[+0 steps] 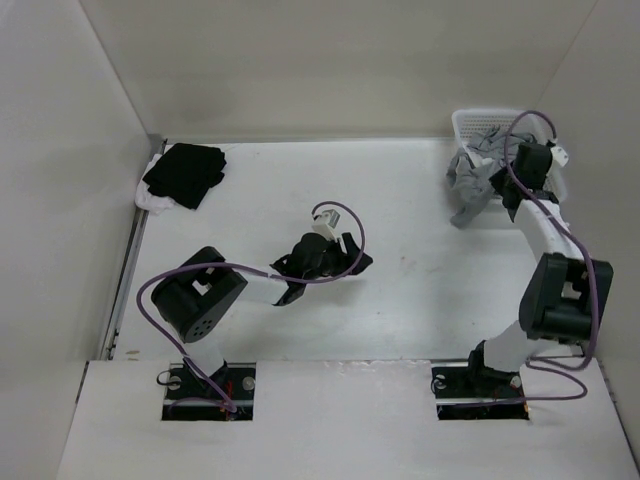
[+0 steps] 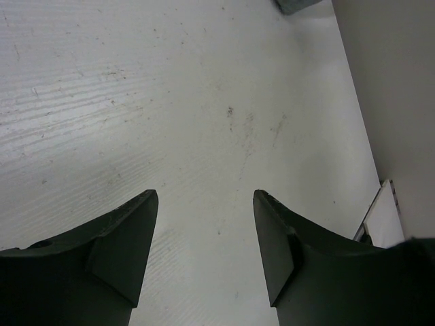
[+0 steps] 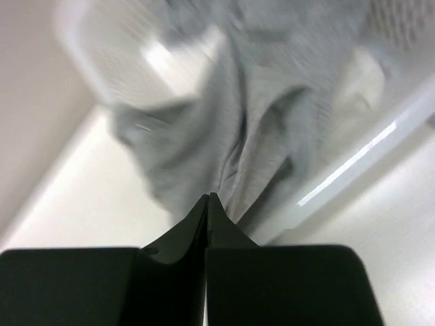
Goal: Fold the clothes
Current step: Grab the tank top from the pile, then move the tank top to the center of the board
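Observation:
The clothes (image 1: 470,195) are a light grey garment spilling out of a white basket (image 1: 482,118) at the back right and down onto the table. In the right wrist view the grey fabric (image 3: 258,122) hangs in blurred folds that run down to my right gripper (image 3: 209,195), whose fingers are pressed together on a thin pinch of it. From above, the right gripper (image 1: 503,200) sits at the garment's right side. My left gripper (image 1: 355,262) hovers over mid-table, far from the garment. It is open (image 2: 205,193), with only bare table between its fingers.
A folded black garment (image 1: 185,175) lies on a white one (image 1: 150,200) at the back left corner. The basket's rim (image 3: 353,170) runs just behind the grey fabric. Walls enclose the table on the left, back and right.

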